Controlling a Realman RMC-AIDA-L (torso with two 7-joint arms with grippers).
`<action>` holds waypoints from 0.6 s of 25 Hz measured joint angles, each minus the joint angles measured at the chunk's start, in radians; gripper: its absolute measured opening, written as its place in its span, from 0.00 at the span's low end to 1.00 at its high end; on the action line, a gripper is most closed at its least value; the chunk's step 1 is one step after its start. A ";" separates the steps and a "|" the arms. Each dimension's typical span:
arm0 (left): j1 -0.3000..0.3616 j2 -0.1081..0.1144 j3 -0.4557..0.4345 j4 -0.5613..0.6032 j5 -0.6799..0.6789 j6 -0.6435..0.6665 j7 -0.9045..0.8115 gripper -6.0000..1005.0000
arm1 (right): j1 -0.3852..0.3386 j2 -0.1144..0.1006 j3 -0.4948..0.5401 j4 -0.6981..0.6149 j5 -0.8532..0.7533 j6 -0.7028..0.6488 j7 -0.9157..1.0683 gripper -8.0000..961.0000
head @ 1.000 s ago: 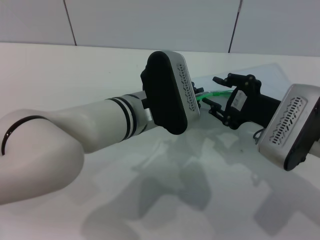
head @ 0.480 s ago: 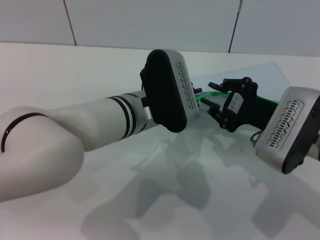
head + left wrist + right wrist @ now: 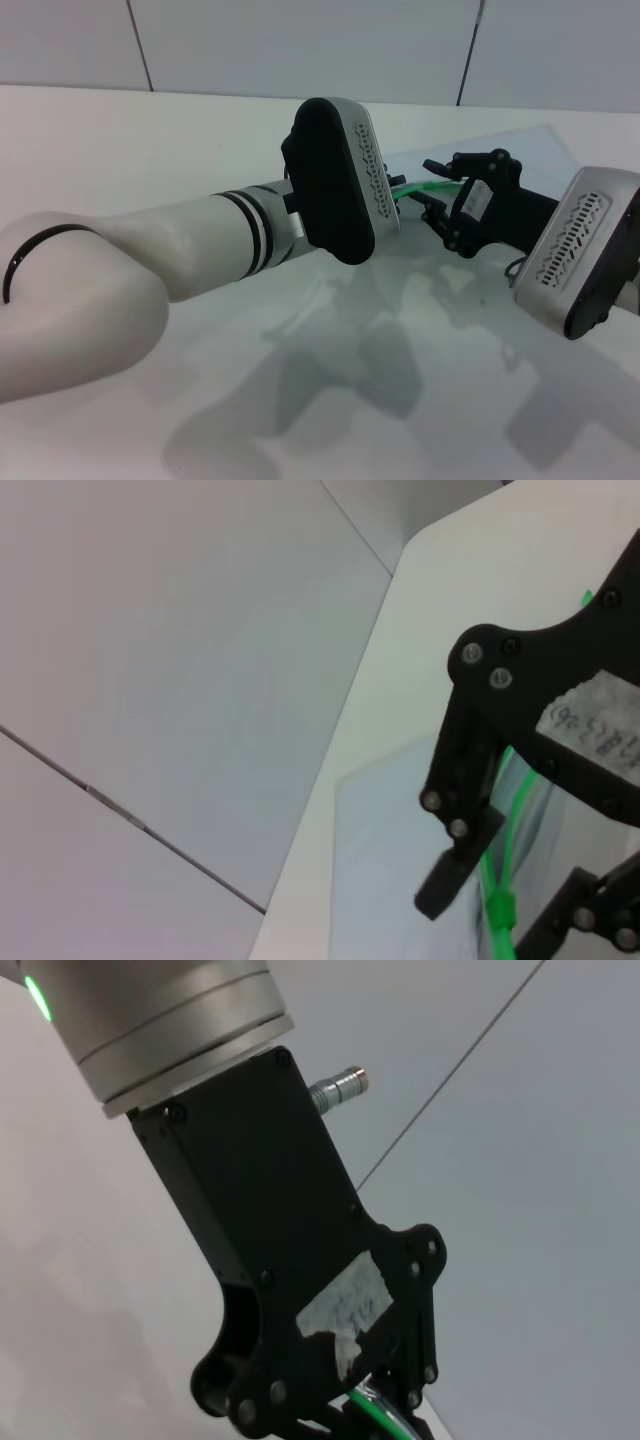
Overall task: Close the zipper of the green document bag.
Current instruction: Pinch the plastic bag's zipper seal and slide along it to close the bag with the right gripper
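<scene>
The green document bag (image 3: 530, 150) is held up above the white table (image 3: 150, 150), mostly hidden behind the two arms, so all you really get is a pale translucent corner sticking out past the right arm. The zipper (image 3: 418, 190) shows as a short bright green strip right between the two grippers. The right gripper (image 3: 432, 185) is sitting just beside that strip with its black fingers spread apart, one either side of the green line, not pinched on anything as far as I can see. From the left wrist camera the strip (image 3: 500, 880) runs down between those same fingers and there's a little green lump on it that I'd guess is the slider tab (image 3: 500, 912). The left gripper (image 3: 375, 1405) is at the strip too, on the other side from the right one, and seems to have green plastic at its tip, but honestly can't tell if it's clamped or open. How far the zip is done up, no idea, too much is covered. Both grippers have a white sticker with scribbled writing, not readable.
</scene>
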 joint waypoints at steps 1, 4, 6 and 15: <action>0.000 0.000 0.000 0.000 0.000 0.000 0.000 0.07 | 0.000 -0.001 -0.002 0.000 0.001 0.000 0.000 0.30; 0.000 0.000 0.000 0.000 0.000 0.000 0.001 0.07 | 0.001 -0.001 -0.003 0.001 0.001 0.000 -0.001 0.28; 0.000 0.000 0.000 0.000 0.000 0.000 0.000 0.07 | 0.001 -0.001 -0.001 0.001 0.002 0.000 -0.001 0.26; -0.002 0.000 0.000 0.000 0.001 0.000 -0.001 0.08 | 0.003 -0.001 -0.002 0.003 0.003 0.000 0.001 0.22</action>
